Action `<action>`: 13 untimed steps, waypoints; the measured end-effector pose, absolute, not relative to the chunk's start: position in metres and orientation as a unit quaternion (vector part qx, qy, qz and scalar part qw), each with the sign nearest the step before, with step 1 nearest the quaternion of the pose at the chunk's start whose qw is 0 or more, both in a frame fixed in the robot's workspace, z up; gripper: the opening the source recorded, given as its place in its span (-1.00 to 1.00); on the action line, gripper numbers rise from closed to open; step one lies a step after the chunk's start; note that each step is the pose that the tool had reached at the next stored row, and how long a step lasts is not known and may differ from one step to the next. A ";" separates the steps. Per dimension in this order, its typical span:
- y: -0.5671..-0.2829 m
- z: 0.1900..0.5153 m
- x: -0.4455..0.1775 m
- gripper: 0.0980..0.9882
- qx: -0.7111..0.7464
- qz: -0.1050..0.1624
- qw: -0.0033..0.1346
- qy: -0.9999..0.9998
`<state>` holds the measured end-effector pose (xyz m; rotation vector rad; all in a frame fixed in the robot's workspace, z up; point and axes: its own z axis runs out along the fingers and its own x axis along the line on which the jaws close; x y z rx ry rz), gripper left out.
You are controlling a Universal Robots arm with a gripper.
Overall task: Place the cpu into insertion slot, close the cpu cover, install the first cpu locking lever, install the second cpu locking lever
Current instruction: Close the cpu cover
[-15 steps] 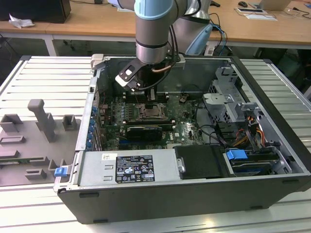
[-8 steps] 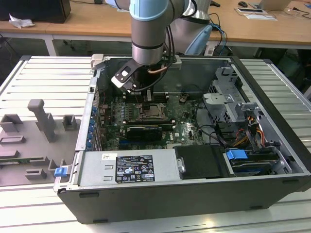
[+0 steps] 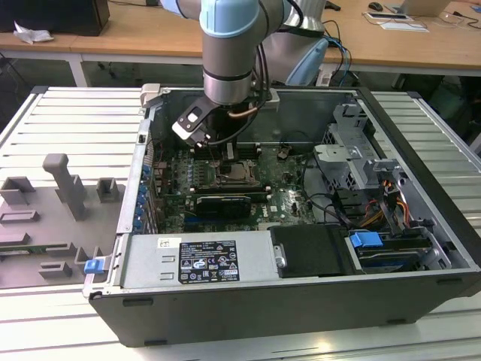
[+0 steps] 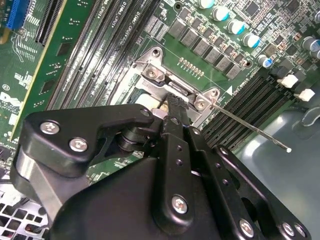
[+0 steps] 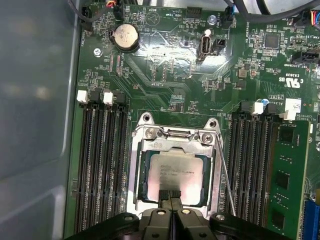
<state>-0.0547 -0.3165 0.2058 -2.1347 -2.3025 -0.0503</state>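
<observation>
Advice: press straight down on cpu cover (image 5: pixel 136 172) edge with closed, empty jaws, avoiding cpu (image 5: pixel 175 169) inside cover and loose locking lever (image 4: pixel 250 127) just beside cover.

- My arm (image 3: pixel 229 56) shows grey tubes, pale blue joint caps (image 3: pixel 229 19) and black cables (image 3: pixel 264 75) alongside
- My gripper (image 4: pixel 173 102) has matte black plates and links, dotted with silver screws (image 4: pixel 179 204)

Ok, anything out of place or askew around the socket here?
One thing: a thin locking lever sticks out loose from a corner of the cpu cover, slanting across the memory slots rather than lying latched alongside it. The cpu sits square in the cover's window; nothing looks damaged.
</observation>
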 end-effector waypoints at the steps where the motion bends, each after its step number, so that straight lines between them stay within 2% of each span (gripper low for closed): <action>1: -0.316 0.206 -0.055 -0.98 -0.680 -0.016 0.001 -0.733; 13: -0.316 0.213 -0.041 -0.98 -0.680 -0.016 0.001 -0.733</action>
